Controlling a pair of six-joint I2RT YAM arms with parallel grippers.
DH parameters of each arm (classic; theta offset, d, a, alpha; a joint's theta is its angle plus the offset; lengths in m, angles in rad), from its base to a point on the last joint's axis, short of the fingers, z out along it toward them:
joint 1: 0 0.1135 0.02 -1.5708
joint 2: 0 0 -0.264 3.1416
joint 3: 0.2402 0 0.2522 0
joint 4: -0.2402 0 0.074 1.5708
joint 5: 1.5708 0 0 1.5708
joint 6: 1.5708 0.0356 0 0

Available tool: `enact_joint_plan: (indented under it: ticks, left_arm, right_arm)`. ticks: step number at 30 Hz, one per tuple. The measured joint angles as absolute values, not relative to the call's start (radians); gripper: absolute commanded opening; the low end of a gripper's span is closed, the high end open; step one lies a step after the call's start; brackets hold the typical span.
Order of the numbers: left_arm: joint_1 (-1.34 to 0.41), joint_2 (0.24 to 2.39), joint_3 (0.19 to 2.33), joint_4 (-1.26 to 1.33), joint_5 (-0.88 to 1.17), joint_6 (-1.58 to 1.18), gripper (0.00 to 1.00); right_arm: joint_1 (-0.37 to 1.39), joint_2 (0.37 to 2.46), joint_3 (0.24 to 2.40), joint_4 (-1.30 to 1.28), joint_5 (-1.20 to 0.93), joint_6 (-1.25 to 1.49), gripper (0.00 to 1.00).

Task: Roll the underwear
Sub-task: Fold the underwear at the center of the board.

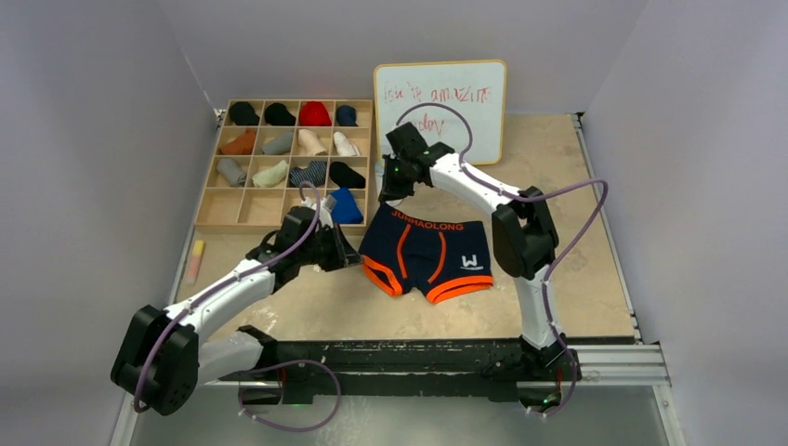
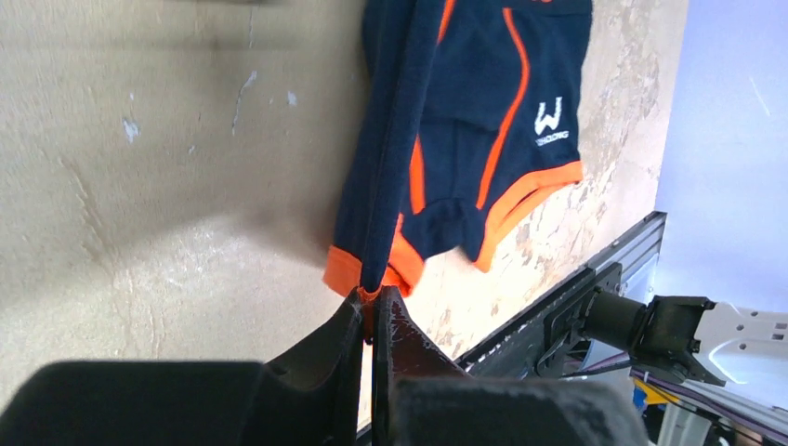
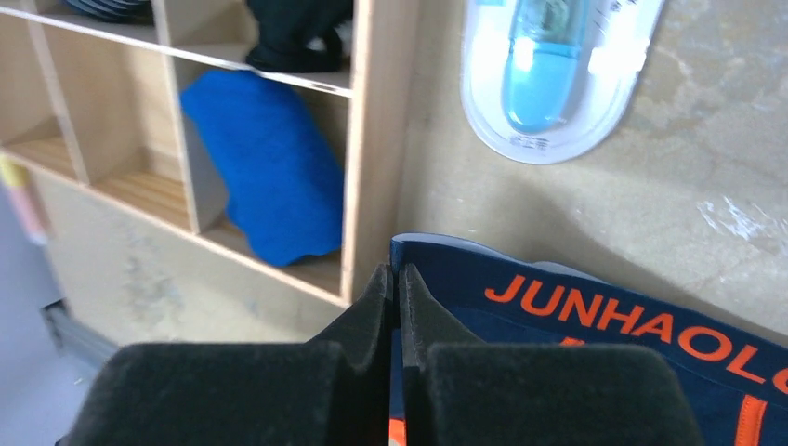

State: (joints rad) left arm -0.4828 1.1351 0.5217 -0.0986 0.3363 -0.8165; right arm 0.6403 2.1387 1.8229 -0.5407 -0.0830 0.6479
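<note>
Roll not started. Navy underwear (image 1: 423,255) lies mostly flat mid-tabletop (image 1: 576,269), just right of the organiser (image 1: 219,210). Left gripper (image 2: 374,295) jaws clamped on its near-left leg hem. Right gripper (image 3: 397,271) jaws together at the far-left waistband corner, grip unclear.

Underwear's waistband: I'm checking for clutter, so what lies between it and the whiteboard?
A clear blister pack holding something blue lies beyond the navy underwear, by the wooden tray, plain in the right wrist view; the rest is bare table.
</note>
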Motion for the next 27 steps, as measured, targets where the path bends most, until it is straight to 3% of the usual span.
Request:
enact_joint_plan:
  ticks: [13, 27]
  left_arm:
    - [-0.482, 1.226, 0.741, -0.206, 0.507, -0.741, 0.00]
    - [-0.754, 1.552, 1.032, -0.138, 0.517, -0.786, 0.00]
  right_arm:
    - [0.499, 1.995, 1.556, -0.293, -0.333, 0.663, 0.00]
    - [0.241, 1.756, 1.228, -0.157, -0.527, 0.556, 0.00]
